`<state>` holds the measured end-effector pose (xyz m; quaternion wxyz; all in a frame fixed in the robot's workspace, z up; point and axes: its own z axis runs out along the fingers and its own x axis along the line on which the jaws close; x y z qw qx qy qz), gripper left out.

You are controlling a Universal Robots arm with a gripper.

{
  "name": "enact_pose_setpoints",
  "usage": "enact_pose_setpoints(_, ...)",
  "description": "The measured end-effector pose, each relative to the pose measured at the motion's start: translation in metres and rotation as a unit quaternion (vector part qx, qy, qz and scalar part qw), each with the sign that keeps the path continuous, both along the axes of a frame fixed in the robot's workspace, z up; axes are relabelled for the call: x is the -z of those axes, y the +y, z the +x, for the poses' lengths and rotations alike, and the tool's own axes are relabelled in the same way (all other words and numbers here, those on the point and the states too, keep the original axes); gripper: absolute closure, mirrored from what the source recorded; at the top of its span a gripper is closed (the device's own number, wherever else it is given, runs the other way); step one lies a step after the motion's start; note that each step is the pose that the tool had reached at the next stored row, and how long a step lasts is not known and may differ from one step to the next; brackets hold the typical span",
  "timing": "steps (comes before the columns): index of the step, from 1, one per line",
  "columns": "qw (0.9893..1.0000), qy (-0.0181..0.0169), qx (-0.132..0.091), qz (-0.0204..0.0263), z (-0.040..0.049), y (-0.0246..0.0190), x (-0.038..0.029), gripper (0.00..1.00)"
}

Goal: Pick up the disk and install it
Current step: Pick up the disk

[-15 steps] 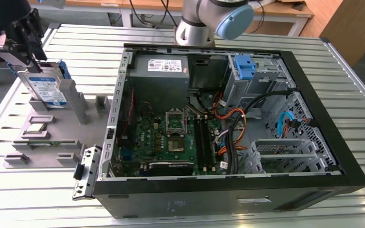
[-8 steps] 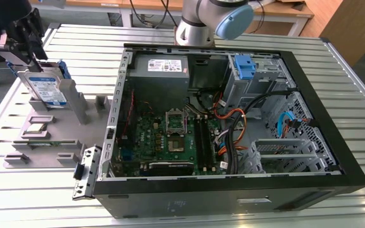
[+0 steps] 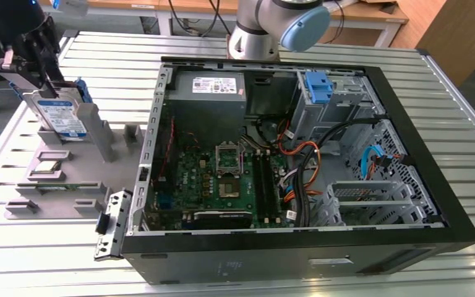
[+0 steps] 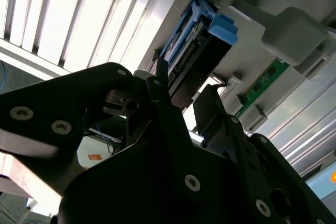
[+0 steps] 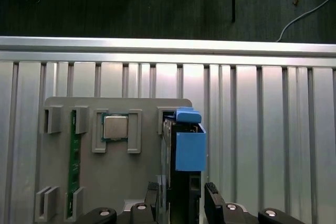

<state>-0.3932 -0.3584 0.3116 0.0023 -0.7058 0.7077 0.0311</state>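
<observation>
Grey fixture (image 5: 121, 182) rests on slatted aluminium table (image 5: 262, 129). Processor (image 5: 114, 127) sits in a pocket near the fingers (image 5: 211, 192). Memory module (image 5: 73, 166) stands farther off. Open computer case (image 3: 402, 154) lies well apart.

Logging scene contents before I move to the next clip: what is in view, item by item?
disk: one, silver in a blue carrier, upright in the fixture
fixture: one, grey, on the table at the exterior view's left
chip: one, silver, in a fixture slot
memory stick: one, green, in a fixture slot
case: one, black, open, mid-table
power supply: one, grey, inside the case
bracket: one, blue, inside the case
motherboard: one, green, on the case floor
cables: several, orange, black and blue, inside the case
table: one, silver, slatted
arm: one, grey with a blue cap, behind the case
gripper: one, black, at the disk's top
</observation>
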Motion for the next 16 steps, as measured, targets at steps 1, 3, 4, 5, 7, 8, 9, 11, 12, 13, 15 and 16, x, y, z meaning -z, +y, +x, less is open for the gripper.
enact_pose_setpoints(1,1.0000,0.0000,0.000,0.0000,0.0000,0.0000,0.0012,0.53)
enact_pose_setpoints(3,1.0000,0.0000,0.000,0.0000,0.0000,0.0000,0.0033,0.53)
enact_pose_setpoints(4,1.0000,0.0000,0.000,0.0001,0.0000,0.0000,0.0042,0.53)
enact_pose_setpoints(5,1.0000,0.0000,-0.001,0.0000,0.0000,0.0000,0.0050,0.53)
enact_pose_setpoints(7,1.0000,0.0000,-0.002,0.0000,0.0000,0.0000,0.0067,0.53)
enact_pose_setpoints(8,1.0000,0.0000,-0.002,0.0000,0.0000,0.0000,0.0074,0.53)
enact_pose_setpoints(9,1.0000,-0.0001,-0.002,0.0000,0.0000,0.0000,0.0080,0.53)
enact_pose_setpoints(11,1.0000,-0.0007,-0.002,0.0000,-0.0001,0.0000,0.0086,0.53)
enact_pose_setpoints(12,1.0000,-0.0013,-0.003,0.0000,-0.0002,0.0000,0.0092,0.53)
enact_pose_setpoints(13,1.0000,-0.0022,-0.003,0.0000,-0.0002,0.0000,0.0098,0.53)
enact_pose_setpoints(15,1.0000,-0.0041,-0.004,0.0000,-0.0003,0.0000,0.0109,0.53)
enact_pose_setpoints(16,1.0000,-0.0051,-0.004,0.0000,-0.0003,0.0000,0.0113,0.53)
